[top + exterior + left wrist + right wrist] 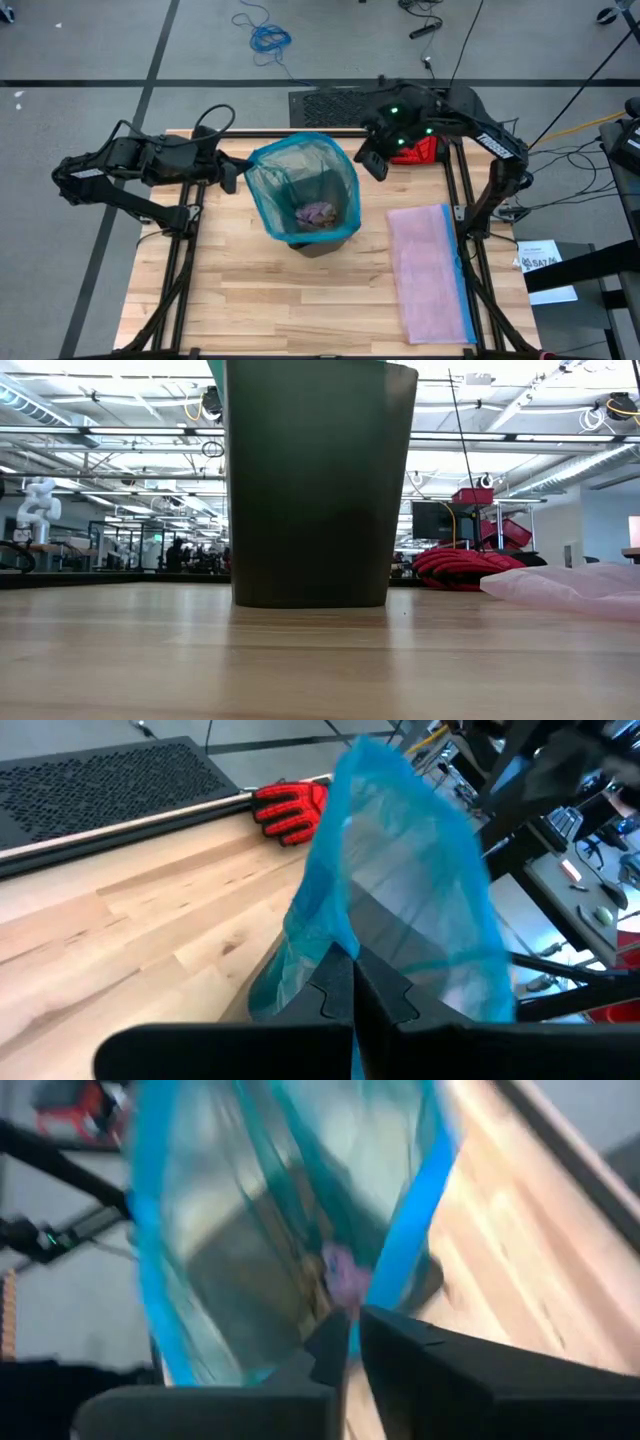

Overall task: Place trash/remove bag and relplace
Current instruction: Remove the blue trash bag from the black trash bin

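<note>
Bag [300,180]: teal liner in the dark bin [308,485] at mid-surface; upright, mouth opening upward.
Trash [318,213]: purple crumple at bag bottom.
Left gripper [232,176]: jaws pinching bag's left rim.
Right gripper [372,160]: jaws empty, just off bag's right rim.

Overhead looks straight down; low, table-level, faces the bin [310,480] close up
</note>
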`<state>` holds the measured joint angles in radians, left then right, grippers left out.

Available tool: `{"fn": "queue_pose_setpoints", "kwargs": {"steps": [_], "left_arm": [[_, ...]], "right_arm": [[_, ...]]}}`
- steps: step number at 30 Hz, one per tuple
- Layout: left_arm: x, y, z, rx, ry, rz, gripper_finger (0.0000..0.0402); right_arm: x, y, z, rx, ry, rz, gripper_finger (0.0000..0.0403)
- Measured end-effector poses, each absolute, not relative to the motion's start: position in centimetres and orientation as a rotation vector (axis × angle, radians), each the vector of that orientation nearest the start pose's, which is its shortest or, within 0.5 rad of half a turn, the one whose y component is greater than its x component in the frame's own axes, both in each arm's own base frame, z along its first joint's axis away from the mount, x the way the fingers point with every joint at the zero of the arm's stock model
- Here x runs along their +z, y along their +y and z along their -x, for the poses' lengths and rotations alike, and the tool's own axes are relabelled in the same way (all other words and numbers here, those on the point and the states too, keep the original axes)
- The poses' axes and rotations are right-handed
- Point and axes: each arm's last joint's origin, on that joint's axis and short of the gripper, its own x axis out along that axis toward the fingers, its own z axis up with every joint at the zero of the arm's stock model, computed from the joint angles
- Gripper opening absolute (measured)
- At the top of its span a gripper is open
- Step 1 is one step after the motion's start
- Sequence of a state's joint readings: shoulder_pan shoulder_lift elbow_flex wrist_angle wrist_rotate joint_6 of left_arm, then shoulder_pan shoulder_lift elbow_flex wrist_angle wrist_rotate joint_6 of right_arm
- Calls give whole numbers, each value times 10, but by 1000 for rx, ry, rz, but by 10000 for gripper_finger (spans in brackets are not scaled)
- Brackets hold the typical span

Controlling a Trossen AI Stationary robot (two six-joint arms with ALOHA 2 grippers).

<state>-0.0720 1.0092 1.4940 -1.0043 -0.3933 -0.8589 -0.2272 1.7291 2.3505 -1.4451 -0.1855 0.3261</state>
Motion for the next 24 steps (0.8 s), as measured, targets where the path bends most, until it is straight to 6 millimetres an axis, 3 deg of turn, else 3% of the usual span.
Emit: {"fn": "queue_pose_setpoints", "kwargs": {"steps": [7, 13, 20, 24], "left_arm": [[447, 0, -151, 509, 336, 713, 0], [447, 0, -151, 509, 336, 712, 0], [447, 0, -151, 511, 335, 712, 0], [447, 0, -151, 511, 335, 711, 0]], "right_arm": [[509, -62, -287, -142, 557, -381, 120], [493, -72, -306, -238, 624, -257, 183], [472, -80, -326, -244, 712, -242, 186], [464, -80, -329, -244, 771, -245, 146]]}}
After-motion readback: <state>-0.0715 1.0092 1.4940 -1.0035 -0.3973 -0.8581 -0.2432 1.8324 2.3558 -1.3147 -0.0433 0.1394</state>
